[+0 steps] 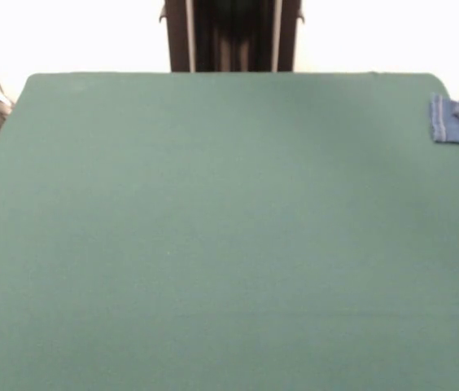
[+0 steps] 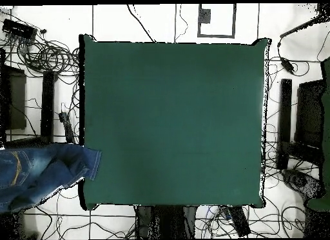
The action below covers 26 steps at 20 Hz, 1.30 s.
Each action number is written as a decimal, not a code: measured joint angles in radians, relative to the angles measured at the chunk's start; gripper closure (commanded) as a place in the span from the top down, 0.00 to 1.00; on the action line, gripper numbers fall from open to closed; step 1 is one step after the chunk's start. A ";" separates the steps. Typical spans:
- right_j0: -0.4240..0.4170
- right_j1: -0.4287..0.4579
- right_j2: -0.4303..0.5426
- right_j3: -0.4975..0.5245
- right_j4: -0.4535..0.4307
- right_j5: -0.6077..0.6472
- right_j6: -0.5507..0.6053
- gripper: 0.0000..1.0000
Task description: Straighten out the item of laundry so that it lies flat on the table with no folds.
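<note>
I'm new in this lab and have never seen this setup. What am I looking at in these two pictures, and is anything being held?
Both pictures show one moment at a robot's work table, covered in dark green cloth. The front view looks across the table towards the robot's dark pedestal. The overhead view looks straight down, with the pedestal at the bottom, so the sides are swapped between views. The arm and its claw appear in neither picture, so nothing can be seen being held. The only item is a small pair of blue jeans, crumpled at one table edge. Most of it appears to lie beyond the edge, with only a corner over the cloth. Cables lie on the floor around the table.
</note>
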State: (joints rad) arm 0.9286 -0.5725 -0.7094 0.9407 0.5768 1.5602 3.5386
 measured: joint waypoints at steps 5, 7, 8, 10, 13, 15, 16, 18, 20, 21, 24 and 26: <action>-0.021 0.092 -0.001 -0.120 0.082 0.006 0.100 0.00; -0.031 0.132 -0.002 -0.176 0.093 0.024 0.138 0.00; -0.041 0.162 -0.006 -0.222 0.092 0.051 0.158 0.00; -0.052 0.193 -0.013 -0.270 0.090 0.089 0.170 0.00; -0.086 0.270 -0.053 -0.393 0.102 0.199 0.172 0.00; -0.125 0.343 -0.108 -0.508 0.174 0.276 0.172 0.00; -0.134 0.359 -0.122 -0.531 0.197 0.286 0.172 0.00; -0.153 0.393 -0.157 -0.581 0.255 0.301 0.174 0.00; -0.187 0.452 -0.233 -0.664 0.370 0.304 0.177 0.00; -0.193 0.462 -0.249 -0.678 0.390 0.305 0.177 0.00; -0.211 0.494 -0.297 -0.719 0.437 0.305 0.177 0.00; -0.218 0.509 -0.323 -0.733 0.438 0.305 0.177 0.00</action>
State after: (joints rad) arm 0.7105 -0.0637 -1.0321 0.2078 1.0153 1.8648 3.7154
